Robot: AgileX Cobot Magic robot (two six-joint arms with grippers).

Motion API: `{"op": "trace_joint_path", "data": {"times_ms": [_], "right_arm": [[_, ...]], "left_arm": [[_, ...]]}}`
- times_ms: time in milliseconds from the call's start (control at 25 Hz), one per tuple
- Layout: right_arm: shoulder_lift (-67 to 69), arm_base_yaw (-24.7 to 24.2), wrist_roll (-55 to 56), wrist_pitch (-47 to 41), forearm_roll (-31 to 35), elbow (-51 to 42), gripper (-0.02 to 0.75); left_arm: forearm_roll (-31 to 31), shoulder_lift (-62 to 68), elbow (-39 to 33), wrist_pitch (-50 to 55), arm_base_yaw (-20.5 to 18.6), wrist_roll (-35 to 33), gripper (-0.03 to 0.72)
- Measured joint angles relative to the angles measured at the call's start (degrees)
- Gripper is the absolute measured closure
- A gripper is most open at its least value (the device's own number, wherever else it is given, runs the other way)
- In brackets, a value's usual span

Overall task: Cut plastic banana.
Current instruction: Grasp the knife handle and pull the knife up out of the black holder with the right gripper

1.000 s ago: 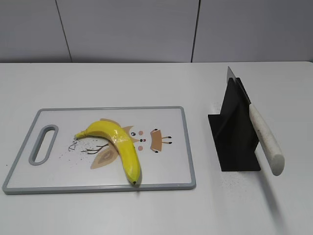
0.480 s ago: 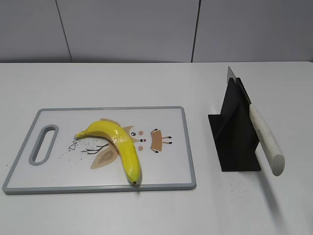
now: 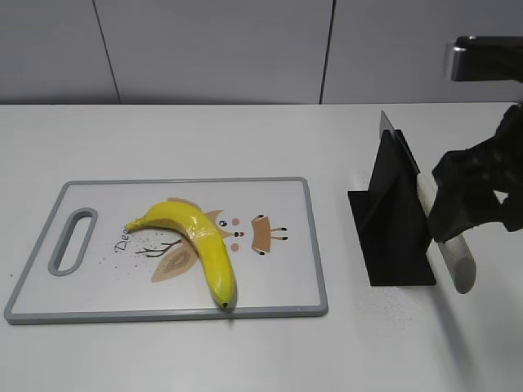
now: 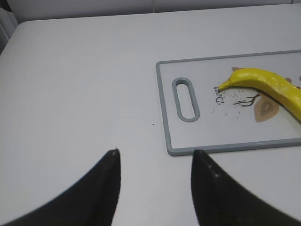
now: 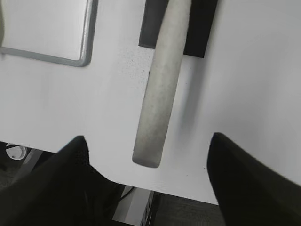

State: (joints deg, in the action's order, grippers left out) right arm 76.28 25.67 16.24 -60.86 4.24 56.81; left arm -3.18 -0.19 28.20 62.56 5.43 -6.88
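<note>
Nothing is cut yet, as I judge it: the knife sits in its holder and the banana lies whole, so fetching the knife, carrying it over and slicing are all left.

Closest to me, my right gripper (image 5: 148,160) is spread wide and holds nothing; its two dark fingers flank the pale, rough-looking knife handle (image 5: 157,89), whose blunt end lies between them without touching either. Just past the handle is the black knife holder (image 3: 392,220), with the blade tip poking out of its top in the exterior view. Off to my left of the holder, near but apart from it, is the corner of the grey-rimmed cutting board (image 3: 315,245).

My left gripper (image 4: 155,162) also stands open and empty, over bare white table (image 4: 84,94). Ahead and to its right lies the board's handle slot (image 4: 186,100), and beyond that the plastic banana (image 4: 268,84).

The banana is smooth, glossy yellow, curved, with a dark tip at one end and a short stem at the other. It rests flat on the board's printed cartoon, well apart from the knife, with no seam or split that I can make out.
</note>
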Motion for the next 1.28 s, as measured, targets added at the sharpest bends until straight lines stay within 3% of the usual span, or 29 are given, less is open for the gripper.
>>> {"op": "trace_joint_path", "data": {"times_ms": [400, 800, 1000, 1280], "right_arm": [[9.85, 0.0, 5.43, 4.66, -1.69, 0.11, 0.163], [14.75, 0.0, 7.87, 5.52, -3.64, 0.11, 0.394], [15.64, 0.0, 8.57, 5.82, -3.52, 0.11, 0.575], [13.0, 0.0, 8.83, 5.71, -3.46, 0.11, 0.575]], "left_arm": [[0.0, 0.0, 0.0, 0.0, 0.0, 0.0, 0.216], [0.0, 0.0, 0.0, 0.0, 0.0, 0.0, 0.216], [0.0, 0.0, 0.0, 0.0, 0.0, 0.0, 0.216], [0.0, 0.0, 0.0, 0.0, 0.0, 0.0, 0.219]]}}
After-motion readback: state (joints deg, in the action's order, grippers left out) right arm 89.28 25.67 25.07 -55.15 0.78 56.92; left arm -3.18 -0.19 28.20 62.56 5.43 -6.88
